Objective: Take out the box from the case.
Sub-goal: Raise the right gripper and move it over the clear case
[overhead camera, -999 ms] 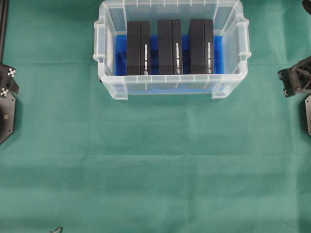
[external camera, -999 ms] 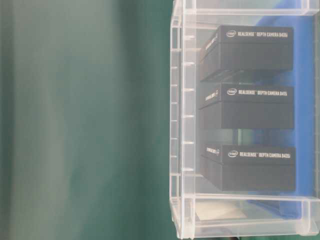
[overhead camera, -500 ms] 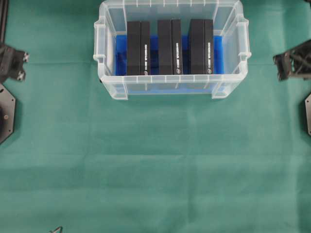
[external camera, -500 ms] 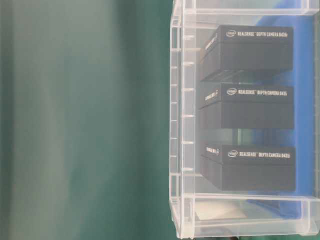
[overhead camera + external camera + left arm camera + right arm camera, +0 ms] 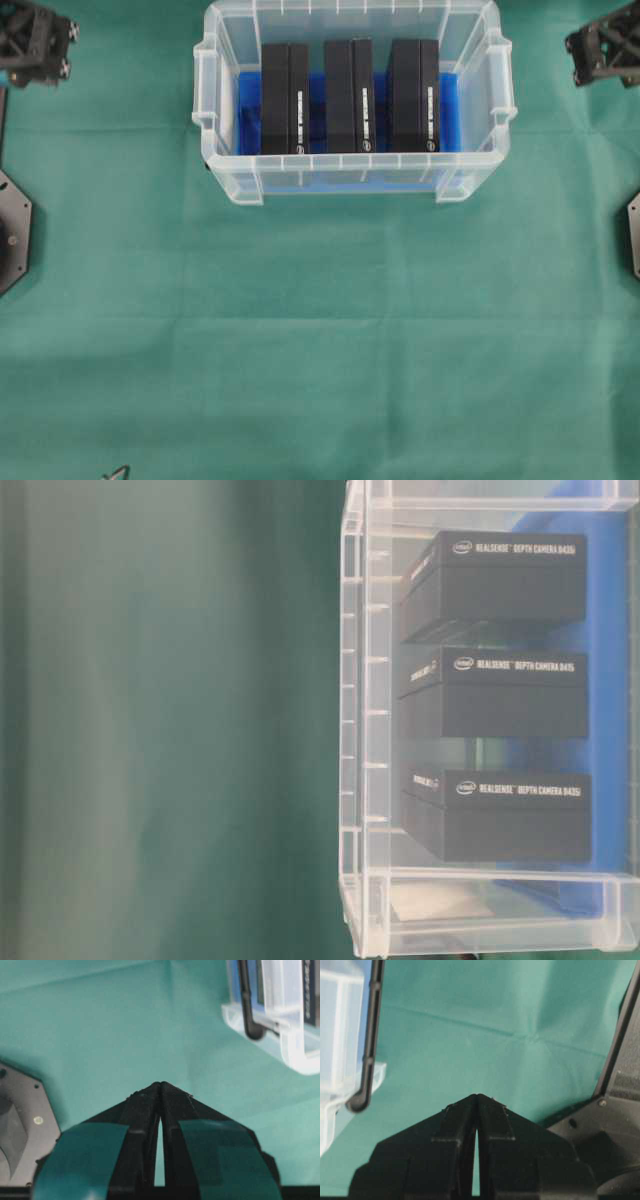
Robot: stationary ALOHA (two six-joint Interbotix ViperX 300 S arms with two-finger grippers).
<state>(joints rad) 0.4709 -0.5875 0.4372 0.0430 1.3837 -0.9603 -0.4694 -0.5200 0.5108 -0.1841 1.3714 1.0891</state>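
Hovering with both sets of fingers clenched empty, left gripper (image 5: pixel 38 45) upper left, right gripper (image 5: pixel 607 48) upper right, equally flanking the case (image 5: pixel 355 178); boxes (image 5: pixel 354 96) lying lengthwise top-to-bottom.

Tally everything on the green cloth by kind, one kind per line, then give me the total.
Black boxes: 3, left, middle, right, all standing inside the case.
Clear plastic case with a blue lining: 1.
Total: 4 things.
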